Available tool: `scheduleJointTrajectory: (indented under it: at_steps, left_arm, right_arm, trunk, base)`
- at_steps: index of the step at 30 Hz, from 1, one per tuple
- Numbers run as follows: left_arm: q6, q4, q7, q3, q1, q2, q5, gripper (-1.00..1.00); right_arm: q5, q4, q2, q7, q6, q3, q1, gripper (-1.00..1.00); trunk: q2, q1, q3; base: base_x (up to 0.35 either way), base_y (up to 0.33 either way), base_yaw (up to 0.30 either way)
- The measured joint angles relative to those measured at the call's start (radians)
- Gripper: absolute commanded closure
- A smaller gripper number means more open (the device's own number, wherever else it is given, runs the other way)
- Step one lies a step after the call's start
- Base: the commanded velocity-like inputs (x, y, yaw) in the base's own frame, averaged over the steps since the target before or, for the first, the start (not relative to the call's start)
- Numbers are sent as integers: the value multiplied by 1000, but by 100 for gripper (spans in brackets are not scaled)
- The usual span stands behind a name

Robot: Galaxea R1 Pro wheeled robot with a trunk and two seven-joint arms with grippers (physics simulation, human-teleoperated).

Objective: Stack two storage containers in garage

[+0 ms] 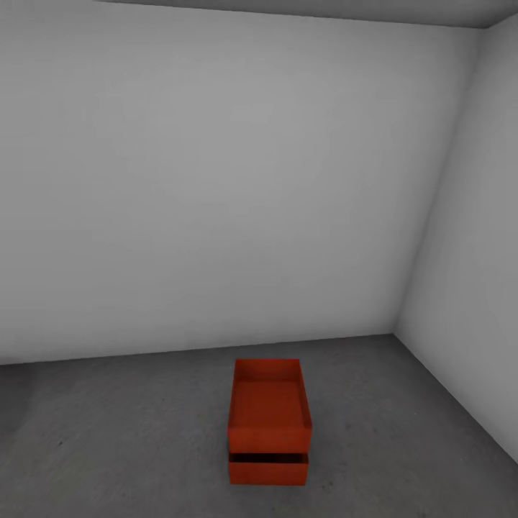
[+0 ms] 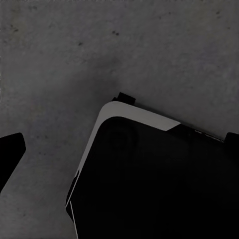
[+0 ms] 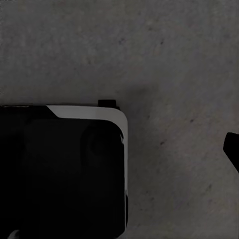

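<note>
So the two orange-red boxes are stacked in the garage: the top box (image 1: 270,406) sits on the bottom box (image 1: 267,468), which rests on the dark grey concrete floor (image 1: 108,446). The top one is open, its inside visible, and it's pushed back a bit, so a dark gap shows along the front edge of the lower one. They're close to the corner where the pale grey back wall (image 1: 216,180) meets the side wall (image 1: 475,288).

Both wrist cameras look down at the floor and the robot's dark base (image 2: 159,184), white-trimmed at the corner. A dark sliver sits at each frame's edge; can't tell if either tool is released or clenched.
</note>
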Motion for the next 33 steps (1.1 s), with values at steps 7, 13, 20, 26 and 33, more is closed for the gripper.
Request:
scheduleJointTrajectory:
  at_steps: [7, 13, 20, 26, 33]
  left_arm:
    - [0, -1, 0, 0, 0, 1, 0, -100]
    - [0, -2, 0, 0, 0, 3, 0, -100]
    - [13, -1, 0, -1, 0, 2, -2, -100]
    - [18, 0, -1, -1, 2, 0, -4, -100]
    - [20, 0, -1, -2, 7, -2, -9, -100]
  right_arm:
    - [0, 0, 3, -1, -2, -1, 0, -100]
    - [-1, 0, 5, 6, 0, -1, 0, -100]
    - [-1, 0, 4, 5, -4, -1, 0, -100]
    - [-1, 0, 3, 5, -4, -1, 0, -100]
    - [-1, 0, 3, 6, -3, -1, 0, -100]
  trunk:
    - [0, 0, 0]
    - [0, 0, 3]
    - [0, 0, 13]
    - [0, 0, 22]
    - [0, 0, 33]
  base:
    - [0, 0, 0]
    - [0, 0, 33]
    - [0, 0, 70]
    - [0, 0, 71]
    - [0, 0, 70]
